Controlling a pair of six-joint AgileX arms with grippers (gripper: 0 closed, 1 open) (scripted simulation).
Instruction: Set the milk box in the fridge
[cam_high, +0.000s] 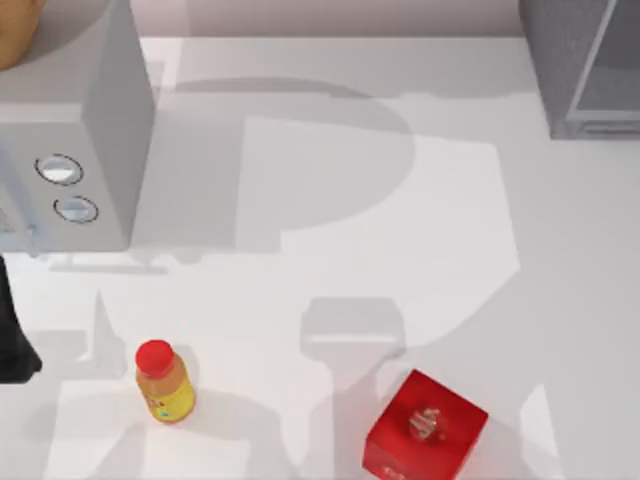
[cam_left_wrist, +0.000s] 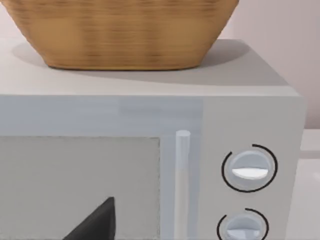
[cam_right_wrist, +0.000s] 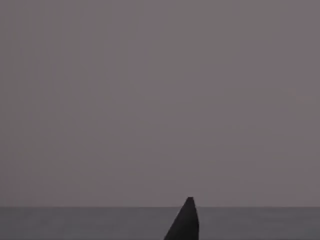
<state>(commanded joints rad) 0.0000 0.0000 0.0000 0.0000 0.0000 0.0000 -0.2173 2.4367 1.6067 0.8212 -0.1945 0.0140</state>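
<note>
1. Left wrist view: the left gripper's one dark fingertip (cam_left_wrist: 97, 220) faces the grey appliance (cam_left_wrist: 250, 150); its opening can't be told.
2. The right gripper's fingertip (cam_right_wrist: 186, 222) faces a blank grey surface; I see no milk box.
3. The fridge (cam_high: 585, 65) stands well away; driving either arm blind risks a knock.

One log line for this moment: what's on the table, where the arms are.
fridge: top right corner | appliance with knobs: top left, basket on top | orange bottle: front left, upright | red box: front | left arm: left edge
</note>
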